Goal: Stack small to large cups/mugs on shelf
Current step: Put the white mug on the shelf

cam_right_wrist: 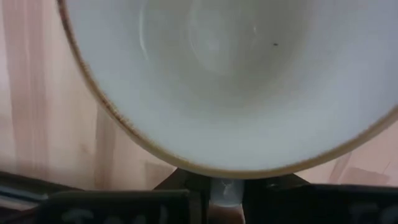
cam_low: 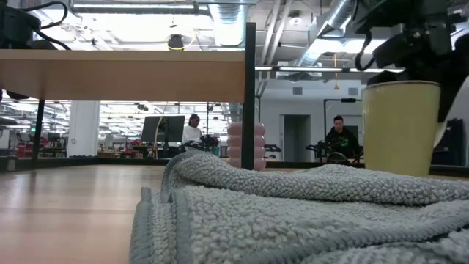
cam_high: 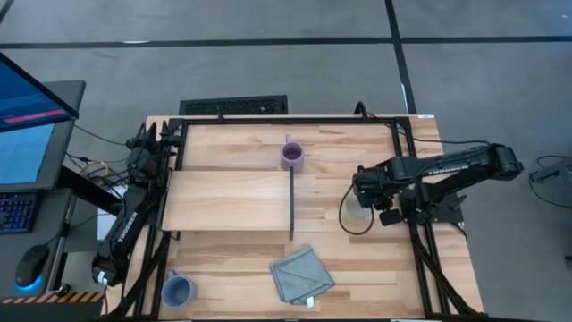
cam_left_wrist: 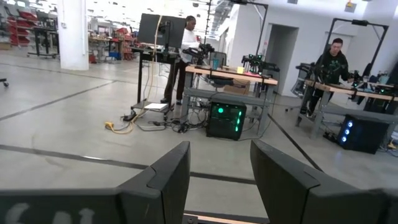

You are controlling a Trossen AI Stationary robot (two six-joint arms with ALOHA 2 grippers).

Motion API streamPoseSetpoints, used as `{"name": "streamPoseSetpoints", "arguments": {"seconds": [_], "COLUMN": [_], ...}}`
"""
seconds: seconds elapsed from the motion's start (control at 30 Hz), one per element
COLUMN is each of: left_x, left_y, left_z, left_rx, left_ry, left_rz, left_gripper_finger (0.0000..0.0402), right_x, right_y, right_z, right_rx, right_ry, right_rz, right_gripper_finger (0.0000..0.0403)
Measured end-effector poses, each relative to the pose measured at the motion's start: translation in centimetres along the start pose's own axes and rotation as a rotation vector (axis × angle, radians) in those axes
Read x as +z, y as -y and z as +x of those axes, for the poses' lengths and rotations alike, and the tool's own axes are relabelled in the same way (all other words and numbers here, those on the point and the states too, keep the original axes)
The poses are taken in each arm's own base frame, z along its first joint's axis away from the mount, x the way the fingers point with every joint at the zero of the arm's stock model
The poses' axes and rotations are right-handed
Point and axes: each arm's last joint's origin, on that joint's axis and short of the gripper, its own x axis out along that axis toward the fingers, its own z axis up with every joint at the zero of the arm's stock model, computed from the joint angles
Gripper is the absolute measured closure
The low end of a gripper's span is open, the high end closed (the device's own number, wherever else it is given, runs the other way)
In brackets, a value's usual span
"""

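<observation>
The white mug is at the table's right, right of the shelf; in the low view it stands upright, its base hidden behind the cloth. My right gripper is over it, pointing down, shut on it. The purple mug stands on its base on the table at the far end of the shelf's dark panel. The blue-grey mug stands at the near left corner. The shelf board lies left of the panel. My left gripper is open and empty at the table's far left. My right gripper comes at the white mug from above, fingers pointing down, and pinches a pale part just outside the rim; handle or wall, I cannot tell. The mug is upright; the cloth hides whether its base is on the table.
A grey-blue cloth lies crumpled near the table's front edge, below the panel's near end. A black frame runs round the tabletop. People stand at benches in the room beyond.
</observation>
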Motion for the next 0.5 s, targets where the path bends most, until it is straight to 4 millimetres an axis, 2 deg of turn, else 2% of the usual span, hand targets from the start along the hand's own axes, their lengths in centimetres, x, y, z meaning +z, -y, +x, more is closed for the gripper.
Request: {"name": "streamPoseSetpoints", "arguments": {"seconds": [0.5], "left_x": [0.0], "left_y": [0.0], "left_z": [0.0], "left_rx": [0.0], "left_ry": [0.0], "left_rz": [-0.093], "left_gripper_finger": [0.0242], "right_x": [1.7], "right_y": [0.1], "right_z": [-3.2], "right_rx": [-0.006], "right_ry": [0.114], "right_rz": [0.275], "right_gripper_finger": [0.0332]}}
